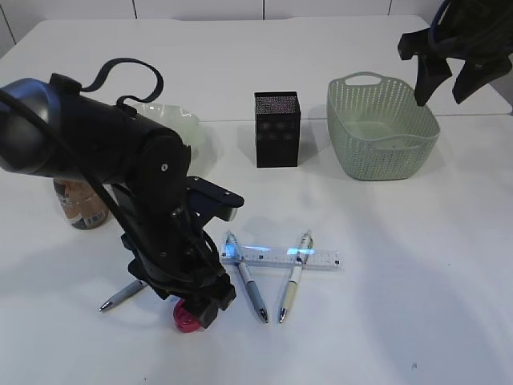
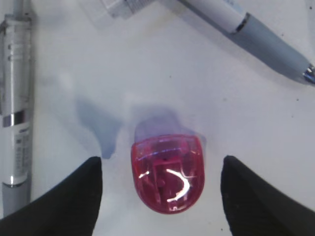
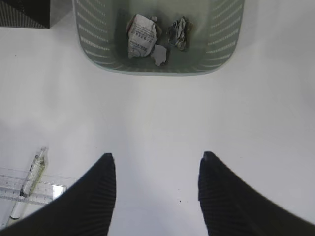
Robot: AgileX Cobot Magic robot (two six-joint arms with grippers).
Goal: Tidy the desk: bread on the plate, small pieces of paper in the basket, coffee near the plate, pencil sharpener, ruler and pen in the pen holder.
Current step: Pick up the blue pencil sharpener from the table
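A translucent red pencil sharpener [image 2: 167,179] lies on the white desk [image 2: 147,88] between the fingers of my left gripper [image 2: 161,159], which is open with a gap on each side. In the exterior view the left gripper [image 1: 200,309] reaches down over the sharpener [image 1: 187,321]. Two pens [image 1: 250,282] [image 1: 293,277] cross the clear ruler [image 1: 317,258]; a third pen [image 1: 120,297] lies left of the arm. My right gripper [image 1: 449,87] hangs open and empty beside the green basket [image 1: 381,128], which holds the paper pieces [image 3: 142,34]. The black pen holder [image 1: 277,128] stands mid-desk. The coffee [image 1: 80,207] stands left, near the plate [image 1: 180,120]. The bread is hidden.
The bulky left arm [image 1: 104,144] blocks most of the plate. A pen [image 2: 17,98] lies close left of the left gripper and another pen [image 2: 256,29] at its upper right. Bare desk [image 3: 157,113] lies under the right gripper.
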